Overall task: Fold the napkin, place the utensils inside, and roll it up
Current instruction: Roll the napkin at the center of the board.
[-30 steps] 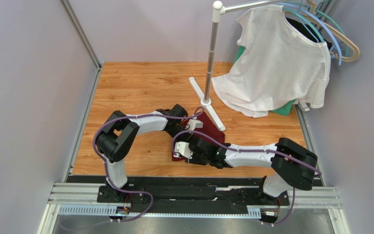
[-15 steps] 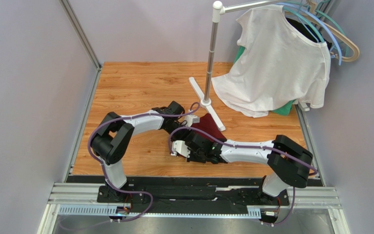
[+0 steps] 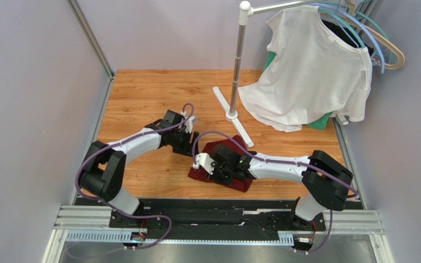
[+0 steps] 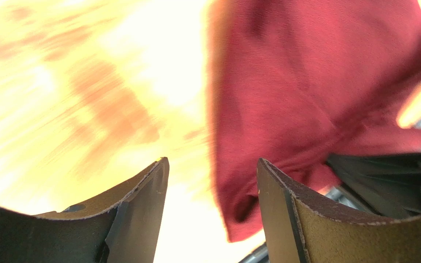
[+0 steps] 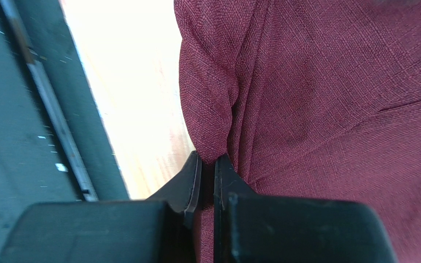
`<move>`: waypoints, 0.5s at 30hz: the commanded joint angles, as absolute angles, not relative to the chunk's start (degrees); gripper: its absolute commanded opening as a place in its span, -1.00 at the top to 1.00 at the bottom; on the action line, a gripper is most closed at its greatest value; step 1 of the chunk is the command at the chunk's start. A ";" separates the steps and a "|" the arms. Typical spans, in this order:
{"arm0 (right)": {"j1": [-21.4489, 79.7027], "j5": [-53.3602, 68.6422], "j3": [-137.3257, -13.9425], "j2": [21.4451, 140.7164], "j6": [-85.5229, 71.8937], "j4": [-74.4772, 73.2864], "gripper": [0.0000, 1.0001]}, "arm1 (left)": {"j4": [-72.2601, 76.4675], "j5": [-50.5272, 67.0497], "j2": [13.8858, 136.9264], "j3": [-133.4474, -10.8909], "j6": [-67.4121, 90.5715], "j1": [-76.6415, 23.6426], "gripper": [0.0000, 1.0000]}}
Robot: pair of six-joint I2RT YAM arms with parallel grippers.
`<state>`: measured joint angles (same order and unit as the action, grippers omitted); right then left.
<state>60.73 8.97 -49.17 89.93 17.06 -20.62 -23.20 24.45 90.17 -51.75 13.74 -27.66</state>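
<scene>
The dark red napkin (image 3: 225,148) lies rumpled on the wooden table, in front of the arms' bases. My right gripper (image 3: 207,170) rests over its left part and is shut on a pinched fold of the napkin (image 5: 333,109), with the jaws (image 5: 208,160) squeezed on the cloth at its edge. My left gripper (image 3: 188,141) stands just left of the cloth and is open. In the left wrist view its fingers (image 4: 147,192) are wide apart with bare table between them, and the napkin (image 4: 317,93) hangs ahead and to the right. No utensils are in view.
A garment stand with a white foot (image 3: 234,118) sits just behind the napkin. A white T-shirt (image 3: 311,66) hangs from it on hangers at the back right. The black rail (image 5: 42,126) runs along the near table edge. Grey walls close both sides.
My left gripper has opened, let the napkin go and pulled back to the left. My right gripper has shut on the napkin's edge, and the cloth now lies nearer the front.
</scene>
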 commanded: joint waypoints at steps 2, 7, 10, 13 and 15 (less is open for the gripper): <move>57.93 19.84 -49.49 89.56 8.88 -17.33 1.00 | -16.36 14.51 78.96 -45.19 20.30 -26.19 -0.37; 55.38 24.87 -47.99 88.68 3.87 -13.54 1.00 | -1.46 13.53 65.94 -34.65 22.93 -26.19 -0.39; 52.92 28.55 -46.67 88.51 2.03 -11.61 1.00 | 8.22 19.76 59.95 -29.72 22.50 -26.19 -0.40; 50.46 32.16 -45.44 88.33 0.36 -9.93 1.00 | 16.22 27.06 59.50 -26.90 22.50 -26.19 -0.39; 48.61 34.62 -45.09 88.33 0.35 -9.23 1.00 | 18.54 31.35 61.69 -26.54 22.50 -26.19 -0.37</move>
